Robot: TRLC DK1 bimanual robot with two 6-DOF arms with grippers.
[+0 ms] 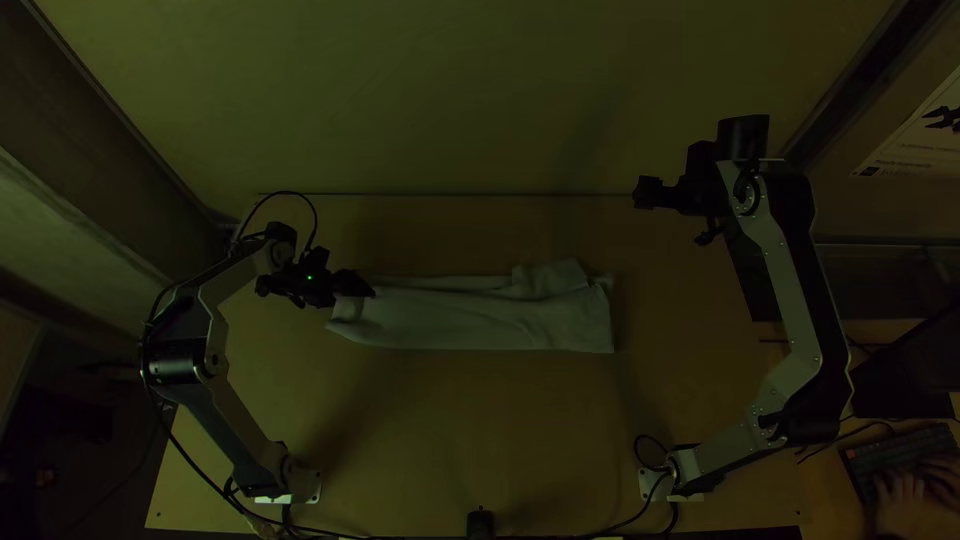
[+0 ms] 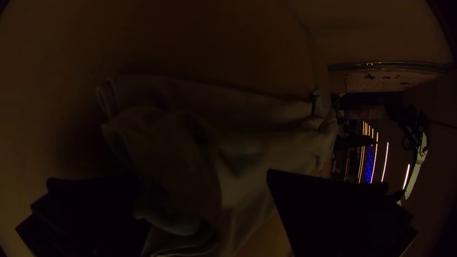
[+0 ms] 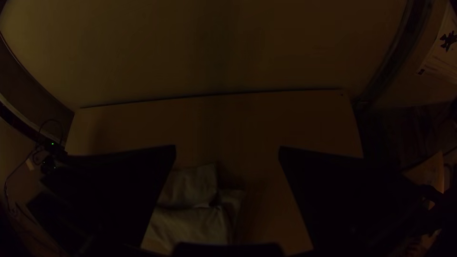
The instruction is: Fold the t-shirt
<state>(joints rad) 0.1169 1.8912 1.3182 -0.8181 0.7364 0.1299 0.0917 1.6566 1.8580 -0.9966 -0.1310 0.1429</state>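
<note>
Top view: t-shirt (image 1: 470, 318) is laid out as a long narrow strip on the wooden table (image 1: 450, 440), apparently folded lengthwise. One end is right at the left gripper (image 1: 360, 288); the other end runs away from it, toward the right arm's side. A loose flap (image 1: 550, 277) is bunched along the far edge, well apart from the left gripper and nearer the right gripper (image 1: 640, 194).

Left gripper: fingers spread wide in its wrist view, rumpled fabric seen between them, no pinch made out. Right gripper: fingers well apart, nothing held, parked beyond the strip's far corner.

Step in hand is judged to be a grab of the near end, for a crosswise fold. About halfway done, probably.

Risks: if only the top layer is caught by the left fingers, the layers could be peeled apart and the lengthwise fold undone. If the fingers are closed too high, the fabric may be missed. If the end is dragged rather than lifted, the whole strip could be skewed, since the opposite end isn't pinned. If the flap isn't flattened first, a lump would likely be trapped inside.
</note>
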